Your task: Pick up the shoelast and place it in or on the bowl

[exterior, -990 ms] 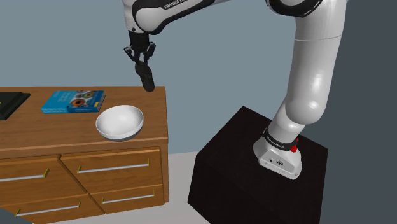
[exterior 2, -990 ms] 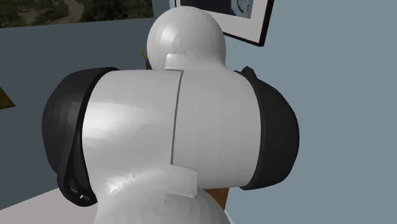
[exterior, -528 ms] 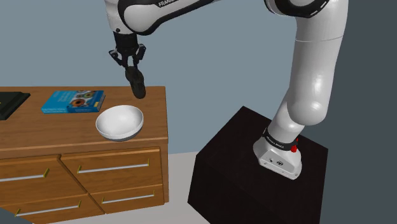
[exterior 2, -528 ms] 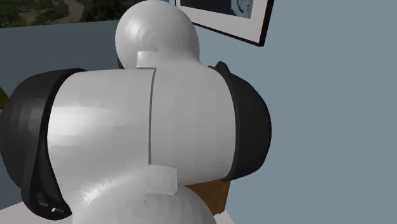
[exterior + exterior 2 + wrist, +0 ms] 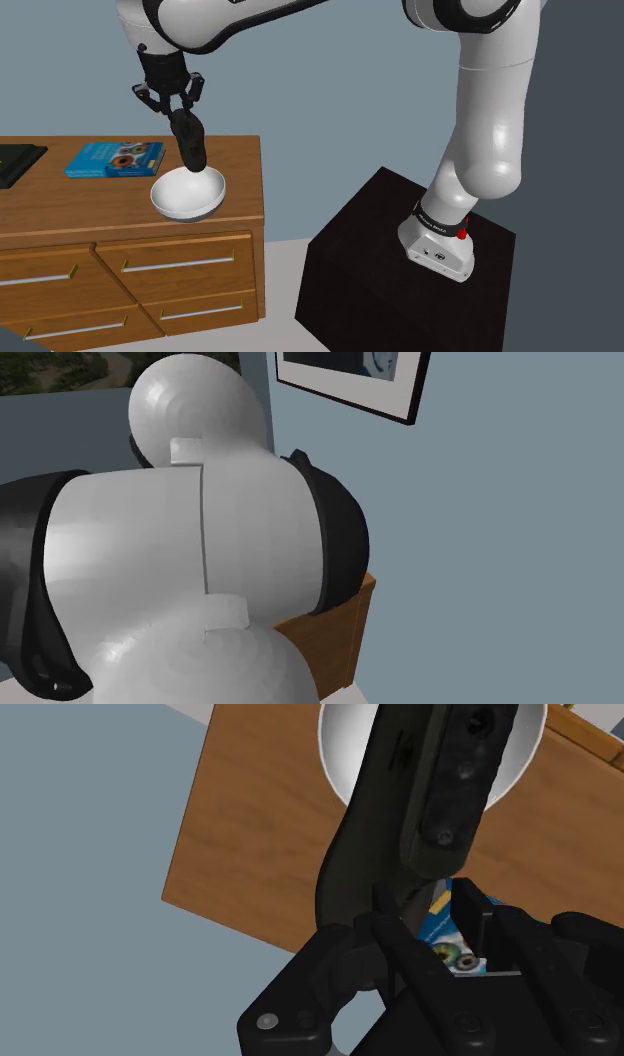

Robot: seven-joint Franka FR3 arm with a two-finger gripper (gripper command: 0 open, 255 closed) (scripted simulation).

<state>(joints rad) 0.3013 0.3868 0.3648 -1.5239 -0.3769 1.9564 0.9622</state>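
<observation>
Black gripper point(image 5: 177, 110) is pinching the dark shoelast point(image 5: 190, 146) by its upper end, so the piece is hanging nearly upright over the white bowl point(image 5: 205, 205), with the gap between tip and bowl hard to judge. If the fingers are opening this high, the long last is likely toppling across the rim, sliding onto the dresser point(image 5: 100, 215), or nudging the bowl toward the nearby edge.

A wooden chest of drawers point(image 5: 180, 265) with pale bar handles provides the surface point(image 5: 60, 215). A blue book point(image 5: 115, 158) lies flat on it; a flat black object point(image 5: 18, 162) sits at the shoulder view's left edge. A black-framed picture point(image 5: 350, 377) hangs on the blue-grey wall point(image 5: 500, 552).
</observation>
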